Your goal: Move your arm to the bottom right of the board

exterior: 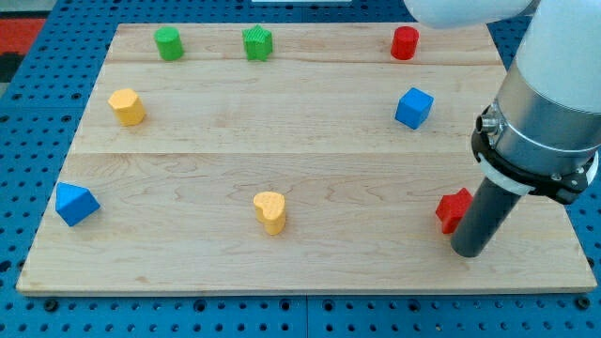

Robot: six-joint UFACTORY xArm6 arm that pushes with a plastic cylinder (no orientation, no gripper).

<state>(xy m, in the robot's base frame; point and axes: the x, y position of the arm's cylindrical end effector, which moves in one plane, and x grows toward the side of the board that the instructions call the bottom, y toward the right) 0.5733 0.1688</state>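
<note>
My tip (469, 252) rests on the wooden board (300, 141) near its bottom right corner. A red block (453, 208) lies just left of and above the tip, touching or almost touching the rod, partly hidden by it. A blue cube (414, 107) sits higher up on the right. A red cylinder (405, 43) is at the view's top right.
Two green blocks (169, 43) (257, 42) sit at the view's top left. A yellow block (127, 107) is at the left, a blue block (75, 204) at the lower left, and a yellow heart-shaped block (270, 211) at the bottom centre. The board lies on a blue pegboard (28, 141).
</note>
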